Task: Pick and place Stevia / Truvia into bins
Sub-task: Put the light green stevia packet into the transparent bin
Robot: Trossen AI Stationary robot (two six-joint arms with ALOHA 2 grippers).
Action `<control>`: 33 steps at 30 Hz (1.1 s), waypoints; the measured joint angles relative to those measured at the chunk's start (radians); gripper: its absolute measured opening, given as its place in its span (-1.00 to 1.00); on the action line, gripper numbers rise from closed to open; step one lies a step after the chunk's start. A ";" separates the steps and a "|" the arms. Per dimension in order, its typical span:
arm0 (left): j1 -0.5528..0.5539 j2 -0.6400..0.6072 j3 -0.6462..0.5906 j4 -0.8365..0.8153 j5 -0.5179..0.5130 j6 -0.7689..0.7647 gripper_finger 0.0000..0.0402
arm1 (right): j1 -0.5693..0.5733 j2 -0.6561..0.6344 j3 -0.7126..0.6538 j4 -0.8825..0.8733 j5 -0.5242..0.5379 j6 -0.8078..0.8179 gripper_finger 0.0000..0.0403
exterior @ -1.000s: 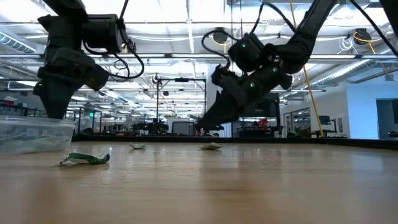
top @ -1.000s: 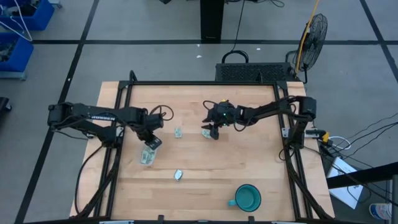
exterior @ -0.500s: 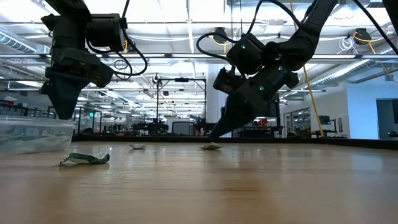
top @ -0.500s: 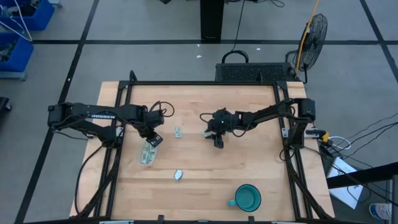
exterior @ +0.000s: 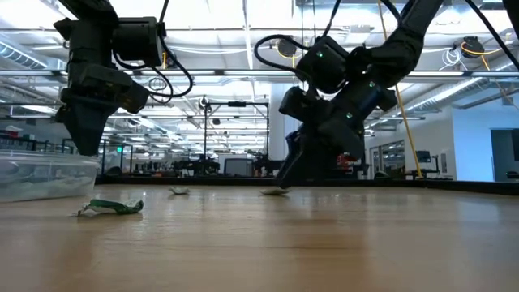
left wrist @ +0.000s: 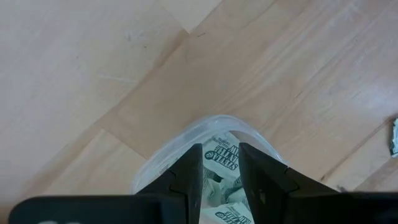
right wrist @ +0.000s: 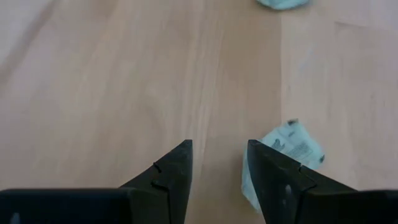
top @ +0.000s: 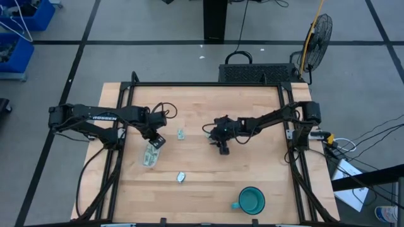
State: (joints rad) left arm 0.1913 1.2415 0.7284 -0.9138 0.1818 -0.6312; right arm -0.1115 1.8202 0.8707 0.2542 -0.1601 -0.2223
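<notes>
1. The right gripper [top: 222, 142] had been brought down near the counter's [top: 252, 170] centre; a second before it was held higher and tilted above the same spot, and in the low view it was now seen still tilted, though less so, with its tips at the wood.
2. Its jaws were parted by a narrow gap and held nothing. In the right wrist view a pale green sachet [right wrist: 287, 148] lay just outside one finger [right wrist: 278, 180] rather than between the two, so the grasp was judged slightly off line and some sideways correction was likely needed.
3. The left gripper [top: 156, 140] was held over the 12 o'clock end of the clear tub [top: 150, 156], jaws narrowly apart and empty. Over the last second it had been shifted only slightly.
4. Printed sachets [left wrist: 222, 155] were seen already lying in the tub at about 9 o'clock on the counter.
5. Two more sachets were left loose: one [top: 180, 134] towards 10 o'clock of centre, another [top: 180, 178] towards 7 o'clock. Neither had been moved since the earlier frames.
6. A teal mug [top: 251, 200] stood untouched at 5 o'clock.
</notes>
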 joint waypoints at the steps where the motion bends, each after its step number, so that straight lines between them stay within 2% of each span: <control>1: 0.000 0.000 0.000 0.000 0.000 0.000 -0.46 | 0.007 0.000 0.000 -0.010 0.003 -0.014 -0.27; 3: 0.000 0.000 0.000 0.000 0.000 -0.002 -0.46 | 0.018 0.010 0.000 -0.013 0.028 -0.033 -0.27; 9: 0.000 0.000 0.000 0.002 0.013 -0.030 -0.46 | 0.029 0.011 -0.001 0.008 0.188 -0.029 -0.27; 17: 0.000 0.000 0.000 0.002 0.175 -0.051 -0.46 | 0.029 0.011 -0.001 -0.003 0.184 -0.034 -0.27; 21: 0.000 0.000 0.000 0.002 0.185 -0.059 -0.46 | 0.028 0.011 -0.023 0.016 0.188 -0.033 -0.29; 27: 0.000 -0.001 0.000 0.003 0.185 -0.055 -0.46 | 0.028 0.009 -0.089 0.084 0.189 -0.046 -0.44; 33: 0.000 -0.001 0.033 -0.004 0.187 -0.058 -0.46 | 0.028 0.010 -0.104 0.164 0.186 -0.031 -0.74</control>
State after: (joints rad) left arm 0.1913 1.2407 0.7614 -0.9179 0.3687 -0.6894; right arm -0.0834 1.8300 0.7664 0.4186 0.0256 -0.2531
